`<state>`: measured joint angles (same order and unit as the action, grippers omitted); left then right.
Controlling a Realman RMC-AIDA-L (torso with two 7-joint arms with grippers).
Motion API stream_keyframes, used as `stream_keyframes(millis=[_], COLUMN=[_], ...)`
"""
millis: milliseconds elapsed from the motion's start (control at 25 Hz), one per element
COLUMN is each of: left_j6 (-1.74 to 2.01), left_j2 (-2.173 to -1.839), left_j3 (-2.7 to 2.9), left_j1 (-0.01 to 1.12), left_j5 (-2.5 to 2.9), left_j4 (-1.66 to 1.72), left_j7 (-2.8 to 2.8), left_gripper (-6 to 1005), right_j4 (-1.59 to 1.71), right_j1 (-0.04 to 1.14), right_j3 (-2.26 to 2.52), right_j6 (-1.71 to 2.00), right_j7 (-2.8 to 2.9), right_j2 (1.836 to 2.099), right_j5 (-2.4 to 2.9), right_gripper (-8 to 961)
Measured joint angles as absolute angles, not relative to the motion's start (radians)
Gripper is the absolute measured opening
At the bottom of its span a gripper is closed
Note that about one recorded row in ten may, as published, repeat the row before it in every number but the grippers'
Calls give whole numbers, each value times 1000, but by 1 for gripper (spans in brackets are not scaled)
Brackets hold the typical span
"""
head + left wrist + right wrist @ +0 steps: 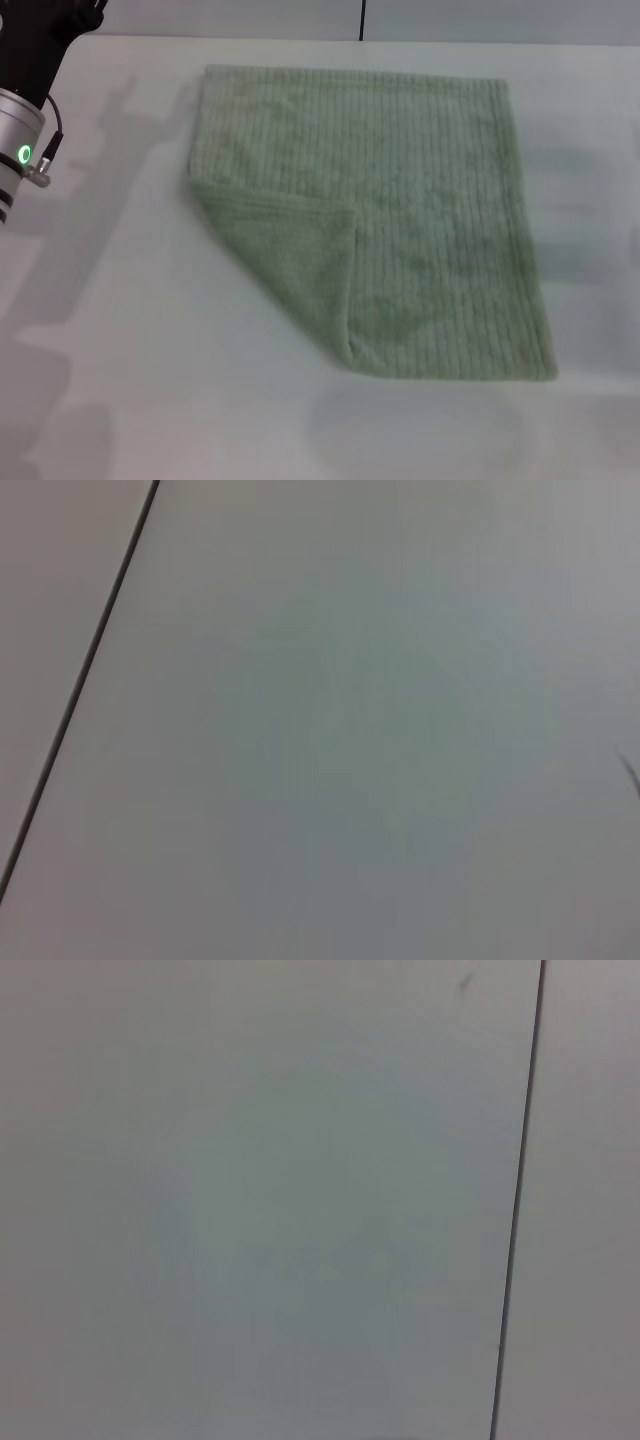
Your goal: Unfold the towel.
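Left arm: raised at the desk's far left edge, pincer out of frame, state cannot be told
Desk: plain white
Towel: flat mid-desk, near-left corner folded over
Wrist views: only bare surface with a dark seam

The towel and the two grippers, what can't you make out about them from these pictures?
- Towel, head view: the near-left corner is folded over, hiding the cloth beneath the flap.
- Left gripper: cut off by the head view's top-left edge; only the left arm shows.
- Right gripper: outside every view.
- Both wrist views: only bare wall, no fingers, no towel.
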<state>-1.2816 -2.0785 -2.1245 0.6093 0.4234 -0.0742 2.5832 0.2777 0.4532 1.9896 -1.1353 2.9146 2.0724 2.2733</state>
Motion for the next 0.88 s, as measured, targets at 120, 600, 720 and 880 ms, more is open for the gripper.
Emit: stream_keyframes(millis=[120,600,720,880], left_j6=[-1281,-1277,-1272,-1263], left_j2=[-2079,-2078,-2078,-2079], left_j3=[-2125,-2125,-2125,-2125], left_j1=[611,610,611,614], left_j5=[423,423,423,423], left_j4=[-74,-74,-74,-74], left_j7=[2583,2583,2583,2583], left_gripper=[796,797,796,796], right_j4=[278,278,278,281], right_j1=[455,466,473,491], right_j3=[1990,1990,1990,1989], right_j6=[-1133,-1128,-1124,-1117], right_j7=[2915,2919,2920,2922], right_j2=[2072,2071,2071,2070], right_j5=[2273,2273,2273,2274], right_gripper=[665,665,665,601])
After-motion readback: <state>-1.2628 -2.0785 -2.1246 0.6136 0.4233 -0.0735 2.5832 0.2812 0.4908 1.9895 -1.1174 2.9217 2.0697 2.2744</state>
